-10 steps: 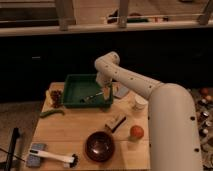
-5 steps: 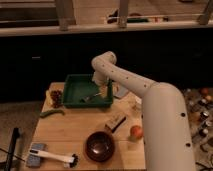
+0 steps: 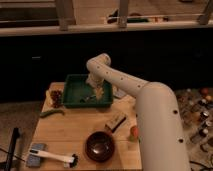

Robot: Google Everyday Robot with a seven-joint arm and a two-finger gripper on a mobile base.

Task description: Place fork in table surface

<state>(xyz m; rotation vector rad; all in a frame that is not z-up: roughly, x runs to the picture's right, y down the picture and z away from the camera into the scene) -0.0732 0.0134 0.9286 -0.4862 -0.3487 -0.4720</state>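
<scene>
My gripper (image 3: 98,92) hangs over the right part of the dark green tray (image 3: 75,82), low above its floor. A slim silvery piece that looks like the fork (image 3: 89,99) lies on the tray floor just left of and below the gripper tip. I cannot tell whether the gripper touches it. The light tan wooden table surface (image 3: 75,127) spreads in front of the tray. My white arm reaches in from the right and hides the table's right edge.
A bunch of dark grapes (image 3: 56,96) and a green pod (image 3: 51,113) lie left of the tray. A dark bowl (image 3: 99,145), a white-handled brush (image 3: 52,156), a small box (image 3: 116,121) and an orange fruit (image 3: 134,131) lie on the front of the table.
The arm has swung left and the gripper has come lower over the tray's right part. Nothing on the table has moved.
</scene>
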